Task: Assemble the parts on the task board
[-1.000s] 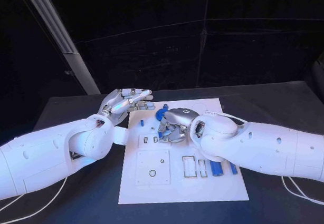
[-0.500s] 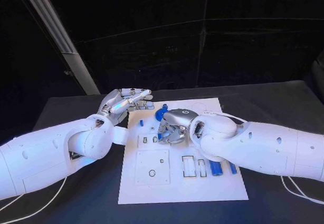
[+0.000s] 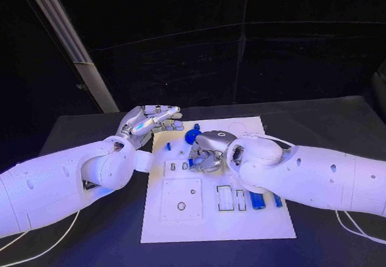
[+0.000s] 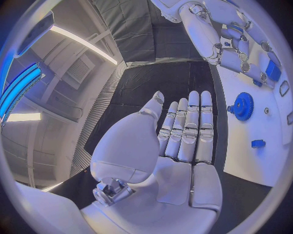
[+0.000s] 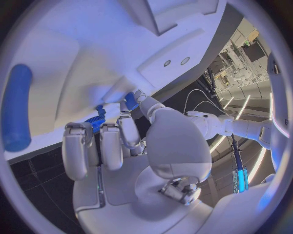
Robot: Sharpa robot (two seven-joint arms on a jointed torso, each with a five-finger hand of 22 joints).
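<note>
Task board [image 3: 215, 223]: white plate at table centre, small blue parts on it.
Blue gear [image 4: 243, 106]: on the board's far end, about 12 o'clock from centre, just beside the right hand.
Right hand [image 3: 208, 150]: fingers curled down over the board near the gear; whether it grips anything, I cannot tell.
Left hand [image 4: 183, 134]: flat, fingers straight, holding nothing, at the board's 11 o'clock corner.
Risk: curled fingers may knock the gear or nearby pegs askew, since the hand hides its own contact.
Blue pegs [image 3: 258, 200]: lying at 5 o'clock, untouched.
</note>
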